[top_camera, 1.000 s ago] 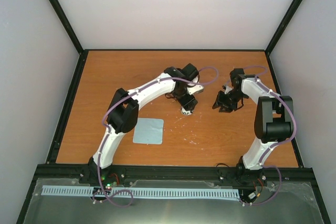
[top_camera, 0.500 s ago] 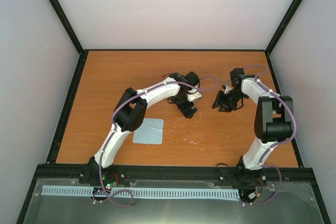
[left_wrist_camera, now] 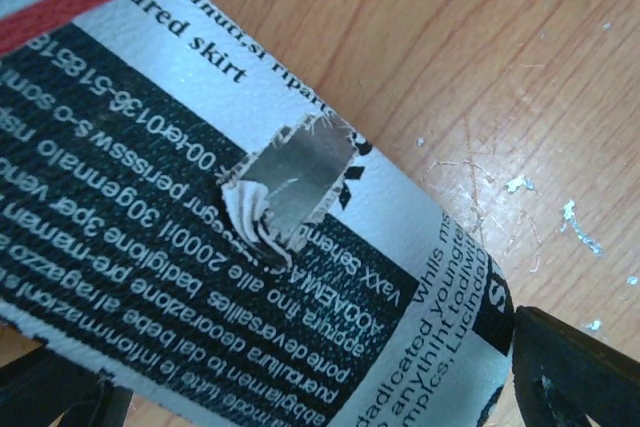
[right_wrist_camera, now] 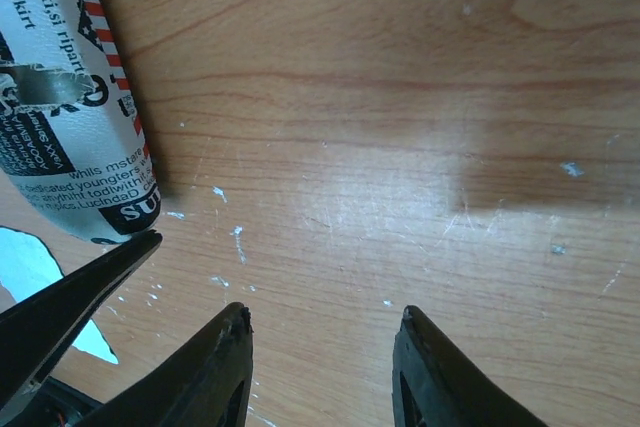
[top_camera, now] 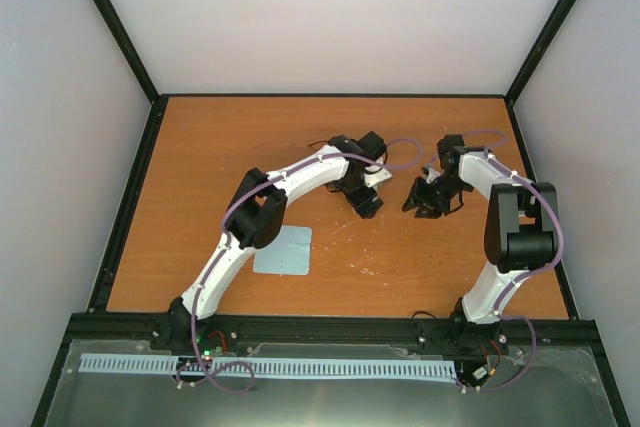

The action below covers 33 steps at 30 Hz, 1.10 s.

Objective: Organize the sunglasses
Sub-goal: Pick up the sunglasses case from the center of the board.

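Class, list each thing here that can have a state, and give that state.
Case: lying flat on the table.
Cloth: spread flat.
Left gripper: open, astride the case.
Right gripper: open, empty.

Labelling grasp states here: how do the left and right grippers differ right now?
The left gripper has its fingers spread wide; the right gripper holds its fingers closer together. The left gripper straddles the newsprint-patterned case; the right gripper has only bare table between its fingers. The left gripper sits over the case; the right gripper sits beside the case's end. Shared: both are open and low over the table, and neither clamps anything.
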Motion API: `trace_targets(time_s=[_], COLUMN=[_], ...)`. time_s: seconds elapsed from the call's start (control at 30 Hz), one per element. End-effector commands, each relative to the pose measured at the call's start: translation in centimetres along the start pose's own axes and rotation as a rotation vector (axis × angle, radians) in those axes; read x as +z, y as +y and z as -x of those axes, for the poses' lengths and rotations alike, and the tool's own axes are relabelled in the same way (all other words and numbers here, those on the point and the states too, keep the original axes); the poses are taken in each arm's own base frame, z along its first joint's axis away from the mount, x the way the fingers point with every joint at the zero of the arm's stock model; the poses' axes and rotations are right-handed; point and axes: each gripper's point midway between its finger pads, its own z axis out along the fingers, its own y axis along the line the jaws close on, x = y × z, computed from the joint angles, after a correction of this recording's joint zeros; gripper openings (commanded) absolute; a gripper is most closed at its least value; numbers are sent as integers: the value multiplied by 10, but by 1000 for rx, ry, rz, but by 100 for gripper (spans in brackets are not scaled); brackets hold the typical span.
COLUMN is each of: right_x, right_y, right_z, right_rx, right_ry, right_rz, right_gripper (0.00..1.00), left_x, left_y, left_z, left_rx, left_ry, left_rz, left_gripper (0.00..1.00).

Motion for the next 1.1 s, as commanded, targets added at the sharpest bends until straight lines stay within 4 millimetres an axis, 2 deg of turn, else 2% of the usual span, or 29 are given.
trace_targets(time_s=[0.0, 0.13, 0.2, 0.37, 0.57, 0.63, 0.73, 0.9, 1.07], right_x=[0, 7, 10, 11, 10, 10, 10, 3, -12], right_y=[5, 8, 9, 7, 3, 1, -3, -10, -13], right_z=[0, 4, 7, 9, 6, 4, 2, 5, 16], right_rx=[-12, -3, -3, -16, -23, -23, -27, -44, -72], right_ry=[-11, -10, -9, -14, -15, -15, -17, -50, -126], right_rz=[34, 70, 76, 65, 48, 40, 16, -28, 2], right_gripper=[40, 39, 39, 39, 39, 39, 38, 38, 43], left_x=[-9, -1, -1, -1, 17, 23, 27, 25, 21], left_y=[-3, -3, 0, 6, 4, 4, 2, 0, -6], left_z=[16, 7, 12, 40, 38, 32, 22, 9, -1], left_rx=[-3, 6, 9, 32, 33, 30, 28, 43, 72], left_ry=[-49, -21, -38, -113, -93, -71, -43, -24, -11], left_rz=[0, -18, -15, 0, -21, -26, -35, -37, -76], left_gripper=[99, 97, 99, 100, 99, 94, 77, 62, 44])
